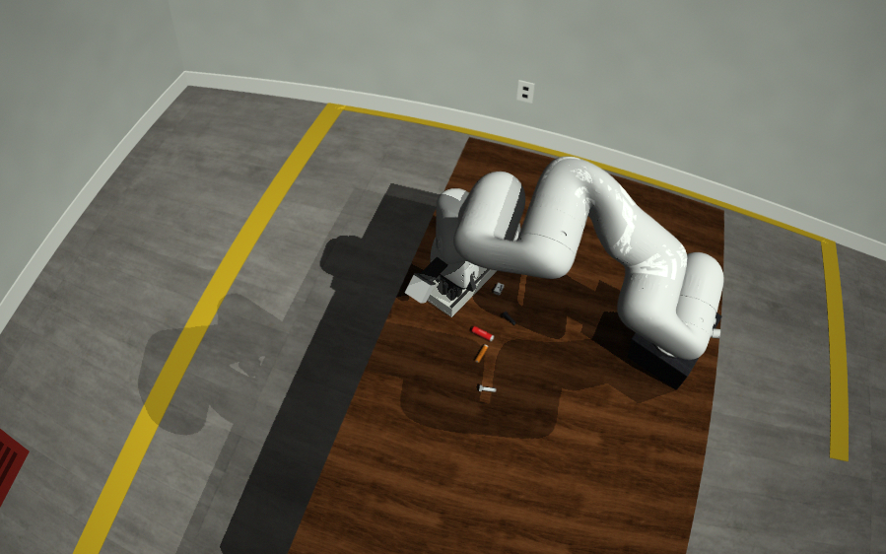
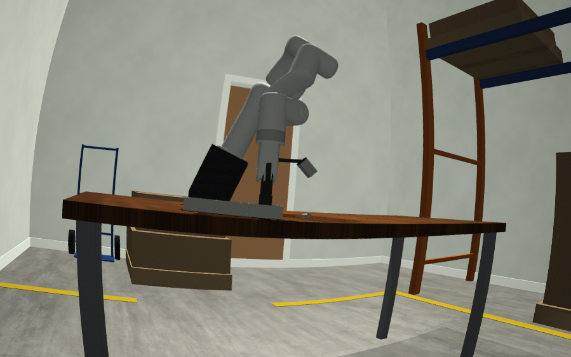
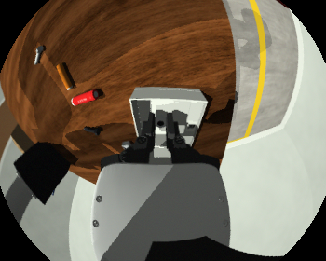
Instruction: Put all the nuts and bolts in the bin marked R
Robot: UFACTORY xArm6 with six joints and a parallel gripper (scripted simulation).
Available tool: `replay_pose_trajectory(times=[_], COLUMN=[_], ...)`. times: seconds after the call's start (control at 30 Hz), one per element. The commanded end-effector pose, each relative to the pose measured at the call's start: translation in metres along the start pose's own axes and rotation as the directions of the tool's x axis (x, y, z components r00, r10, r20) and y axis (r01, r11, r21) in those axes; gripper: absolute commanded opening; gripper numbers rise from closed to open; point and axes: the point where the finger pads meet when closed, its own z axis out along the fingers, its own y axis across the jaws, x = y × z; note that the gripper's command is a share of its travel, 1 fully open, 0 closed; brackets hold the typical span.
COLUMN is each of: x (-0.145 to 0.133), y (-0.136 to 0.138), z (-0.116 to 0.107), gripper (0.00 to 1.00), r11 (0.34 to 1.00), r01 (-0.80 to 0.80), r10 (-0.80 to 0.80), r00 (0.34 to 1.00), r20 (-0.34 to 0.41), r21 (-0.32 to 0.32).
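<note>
My gripper (image 1: 448,283) (image 2: 265,200) (image 3: 160,120) hangs straight down over a light grey bin (image 1: 457,308) (image 2: 230,207) (image 3: 141,106) at the table's left edge, with its fingertips at the bin's rim. It is shut on a small black piece; I cannot tell whether this is a nut or a bolt. No letter shows on the bin. A small grey nut (image 1: 498,289) lies just right of the bin. A silver bolt (image 1: 486,388) (image 3: 39,52) lies farther along the table.
A black piece (image 1: 507,316) (image 3: 92,130), a red cylinder (image 1: 482,333) (image 3: 85,97) and an orange cylinder (image 1: 480,353) (image 3: 65,76) lie in a row between the bin and the bolt. The arm's black base (image 1: 666,365) stands at the table's right edge.
</note>
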Motion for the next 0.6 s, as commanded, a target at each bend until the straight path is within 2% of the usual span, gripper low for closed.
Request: replay_pose_trajectory(times=[0.0, 0.3, 0.33, 0.57], x=[0.0007, 0.0006, 0.0006, 0.0006], y=[0.0027, 0.0026, 0.0026, 0.0026], z=[-0.0012, -0.0011, -0.0011, -0.0011], gripper=[0.0, 0.0, 0.3, 0.3], r11=[1.0, 1.0, 1.0, 1.0], r01=[0.001, 0.001, 0.001, 0.001], r10=[-0.001, -0.001, -0.001, -0.001], r00=[1.0, 1.0, 1.0, 1.0], r20=[-0.001, -0.001, -0.001, -0.001], r21=[-0.006, -0.006, -0.006, -0.006])
